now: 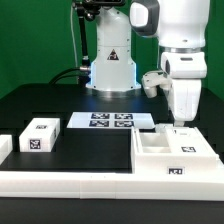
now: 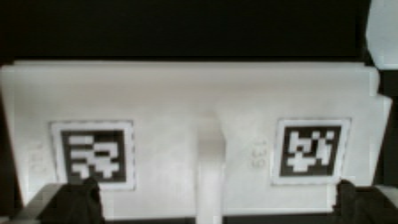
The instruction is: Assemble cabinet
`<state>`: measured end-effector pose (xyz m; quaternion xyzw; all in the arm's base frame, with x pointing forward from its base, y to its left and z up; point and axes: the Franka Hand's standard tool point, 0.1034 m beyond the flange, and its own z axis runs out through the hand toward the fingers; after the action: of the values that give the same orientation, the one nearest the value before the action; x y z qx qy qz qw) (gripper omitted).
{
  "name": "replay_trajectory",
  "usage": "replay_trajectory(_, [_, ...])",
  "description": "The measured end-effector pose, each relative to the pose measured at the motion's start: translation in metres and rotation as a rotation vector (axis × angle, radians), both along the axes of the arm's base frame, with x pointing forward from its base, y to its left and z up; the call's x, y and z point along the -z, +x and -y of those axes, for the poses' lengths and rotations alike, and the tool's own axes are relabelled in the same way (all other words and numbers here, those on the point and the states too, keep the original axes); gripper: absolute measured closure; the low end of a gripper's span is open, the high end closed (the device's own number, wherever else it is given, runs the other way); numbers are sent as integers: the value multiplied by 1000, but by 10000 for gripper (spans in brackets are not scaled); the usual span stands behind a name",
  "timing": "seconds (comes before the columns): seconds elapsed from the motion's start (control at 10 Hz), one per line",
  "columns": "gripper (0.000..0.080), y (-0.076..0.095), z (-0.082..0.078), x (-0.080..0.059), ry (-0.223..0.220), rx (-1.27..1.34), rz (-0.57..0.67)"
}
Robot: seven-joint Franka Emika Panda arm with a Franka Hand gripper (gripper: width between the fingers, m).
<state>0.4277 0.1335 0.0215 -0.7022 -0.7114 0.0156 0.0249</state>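
Exterior view shows the gripper [image 1: 182, 124] hanging straight down behind the cabinet [image 1: 150, 158], which lies on the black table top [image 1: 90, 150] at the exterior view's right, its open compartments facing up, close behind the long low white rail [image 1: 70, 182]. A small white tagged block [image 1: 42, 133] lies well apart at the exterior view's left, and the marker board [image 1: 112, 121] lies behind, between the two. Wrist view shows the fingers [image 2: 68, 203] spread wide, one on either side of a narrow white part at the cabinet's rear, with nothing held; whether the tips touch the shell cannot be told. Two square tags [image 2: 93, 155] flank that part. Judgement: the step in hand appears to be taking hold of the narrow white part at the cabinet's rear. To do this well, the arm should descend vertically with the part centred between the fingers, seat the pads low on it before closing, and close slowly. An off-centre grasp would likely twist the part or push it against the cabinet.
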Motion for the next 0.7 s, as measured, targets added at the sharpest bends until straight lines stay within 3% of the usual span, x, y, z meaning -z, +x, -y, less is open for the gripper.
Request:
replay_trajectory(0.3, [151,-1,-1,2,4,5,0])
replay_trajectory(0.4, [239,-1,-1,2,4,5,0])
replay_trajectory(0.5, [239,-1,-1,2,4,5,0])
replay_trajectory(0.6, [441,-1,-1,2,4,5,-1])
replay_trajectory(0.7, [576,-1,-1,2,4,5,-1])
